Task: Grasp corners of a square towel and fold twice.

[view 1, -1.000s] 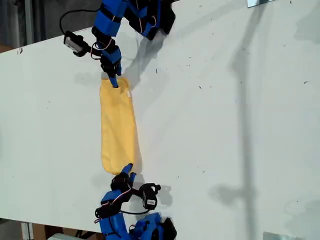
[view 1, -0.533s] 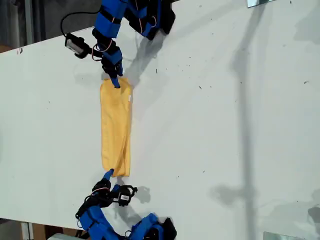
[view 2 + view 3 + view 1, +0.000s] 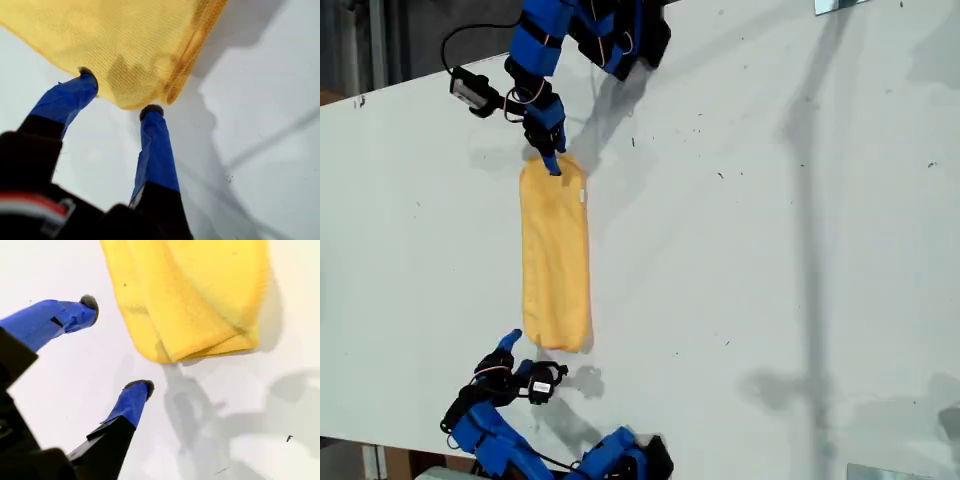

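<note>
The towel [image 3: 556, 255] lies flat on the white table [image 3: 770, 230] as a long narrow strip, doubled over on itself, so one fold looks done and a second is left. My first gripper [image 3: 119, 92] sits at the strip's end toward the top of the exterior view, jaws spread, one fingertip touching the rounded corner [image 3: 131, 100] and the other just under the cloth's edge; it grips nothing, but is placed to pin or pinch that end. My second gripper [image 3: 117, 342] hangs released beside the opposite end [image 3: 165, 352], jaws wide, cloth ahead of its tips but apart from them. That stand-off probably leaves the layered edges undisturbed while it lines up for a fresh pinch on those stacked corners.
</note>
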